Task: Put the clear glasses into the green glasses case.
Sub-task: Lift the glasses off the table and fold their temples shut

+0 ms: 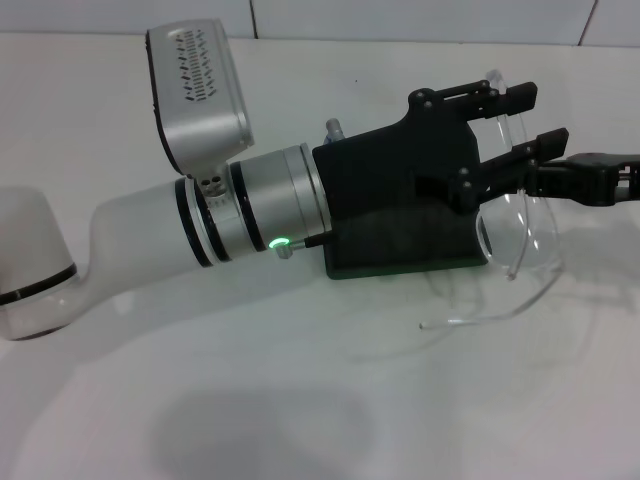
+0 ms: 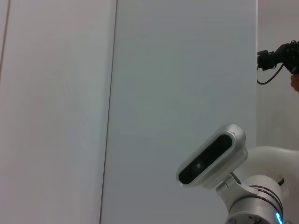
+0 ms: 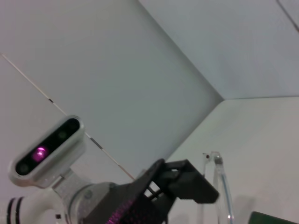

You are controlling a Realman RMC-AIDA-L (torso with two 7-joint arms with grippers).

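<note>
Toward the desk's (image 1: 300,400) right edge the right pincer (image 1: 525,125), its state unclear, is at the clear glasses (image 1: 520,235) aloft, the left pincer (image 1: 585,180) just beside, part open; only the front part of the green case (image 3: 275,218) shows, so placing remains.

**Surroundings: white bench, white panelled walls**

From my head camera I see a plain white bench (image 1: 300,400), matte, carrying soft grey shadows under even, diffuse light. Behind it stands a white wall (image 1: 420,18) divided by thin dark seams. My left wrist camera shows pale wall panels (image 2: 177,84) with vertical joints. The right wrist camera shows two walls meeting in a corner (image 3: 223,99).
</note>
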